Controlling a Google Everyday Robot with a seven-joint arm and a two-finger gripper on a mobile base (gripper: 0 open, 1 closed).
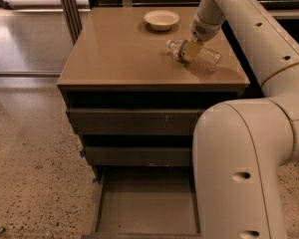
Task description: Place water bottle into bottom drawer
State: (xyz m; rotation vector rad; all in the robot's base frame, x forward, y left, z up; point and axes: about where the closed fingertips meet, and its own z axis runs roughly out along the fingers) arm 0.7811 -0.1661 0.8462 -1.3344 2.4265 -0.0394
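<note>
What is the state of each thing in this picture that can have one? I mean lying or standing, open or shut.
water bottle: lying on its side on the cabinet top, cap on.
gripper: down at the water bottle, around its middle.
bowl: upright, apart from the water bottle.
top drawer: shut.
middle drawer: shut.
bottom drawer: pulled open.
</note>
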